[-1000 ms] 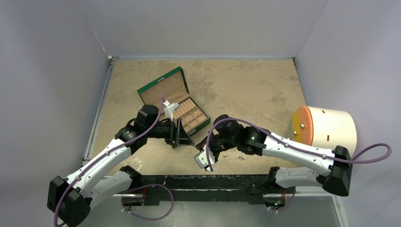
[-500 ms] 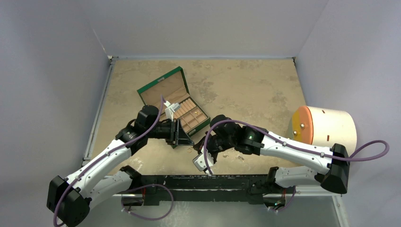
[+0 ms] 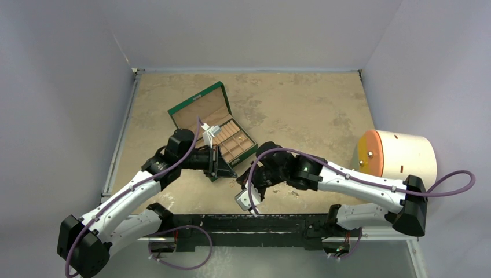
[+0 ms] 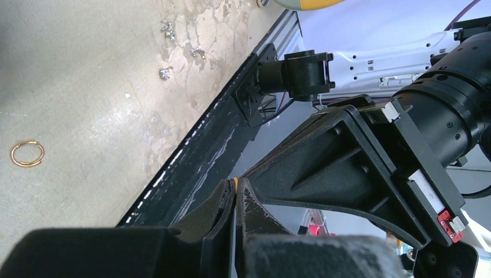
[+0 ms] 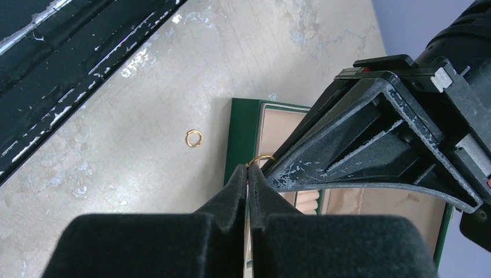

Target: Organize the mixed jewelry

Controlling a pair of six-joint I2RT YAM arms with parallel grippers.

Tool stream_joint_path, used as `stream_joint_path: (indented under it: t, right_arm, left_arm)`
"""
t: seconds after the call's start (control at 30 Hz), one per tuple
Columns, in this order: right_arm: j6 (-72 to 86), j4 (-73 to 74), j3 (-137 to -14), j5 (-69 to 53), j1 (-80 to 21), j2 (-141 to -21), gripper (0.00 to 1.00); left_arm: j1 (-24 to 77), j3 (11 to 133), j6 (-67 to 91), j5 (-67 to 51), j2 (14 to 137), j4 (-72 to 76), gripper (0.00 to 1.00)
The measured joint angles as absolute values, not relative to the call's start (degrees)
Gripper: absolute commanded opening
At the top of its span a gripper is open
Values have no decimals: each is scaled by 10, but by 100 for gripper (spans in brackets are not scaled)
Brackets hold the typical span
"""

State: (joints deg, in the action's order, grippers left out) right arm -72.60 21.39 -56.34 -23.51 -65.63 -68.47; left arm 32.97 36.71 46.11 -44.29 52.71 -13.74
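My two grippers meet tip to tip in front of the open green box (image 3: 204,102). In the right wrist view my right gripper (image 5: 248,169) is shut on a thin gold hoop (image 5: 262,157) that arcs out past its tips to the left gripper's black finger (image 5: 370,145). In the left wrist view my left gripper (image 4: 236,184) is shut too, with a sliver of gold at its tips. On the table lie a gold ring (image 5: 194,138) and silver pieces (image 4: 165,73). From above, the left gripper (image 3: 234,174) and right gripper (image 3: 243,176) touch.
The box's tan compartment tray (image 3: 234,141) lies right behind the grippers. A white cylinder with an orange face (image 3: 399,155) stands at the right edge. The black front rail (image 4: 197,156) runs close below both grippers. Purple cables loop over both arms.
My left gripper's jaws have come together onto the hoop. The right arm has shifted a little left and nearer, keeping its grip.
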Motion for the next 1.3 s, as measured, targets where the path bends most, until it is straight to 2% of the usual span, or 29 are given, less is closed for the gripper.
stream_joint_path:
  t: [0.07, 0.13, 0.37, 0.63, 0.87, 1.1, 1.3]
  right_arm:
    - [-725, 213, -563, -233, -658, -686, 2]
    - [-724, 211, -563, -229, -660, -687, 12]
    - [-712, 201, -553, -204, -669, -670, 24]
    - [-682, 122, -488, -170, -675, -580, 30]
    - [-640, -29, -385, -115, -675, -509, 30]
    - [-652, -107, -356, -81, -678, -506, 32]
    - [-691, -149, -354, -56, -695, -506, 34]
  left_arm:
    - [330, 367, 465, -443, 527, -135, 0]
    - [330, 367, 470, -443, 527, -133, 0]
    - [330, 367, 482, -441, 527, -123, 0]
    - [302, 357, 549, -441, 527, -42, 0]
    - [279, 305, 658, -435, 527, 93, 0]
    - [275, 258, 788, -436, 528, 231, 0]
    - [275, 254, 848, -439, 511, 278, 0]
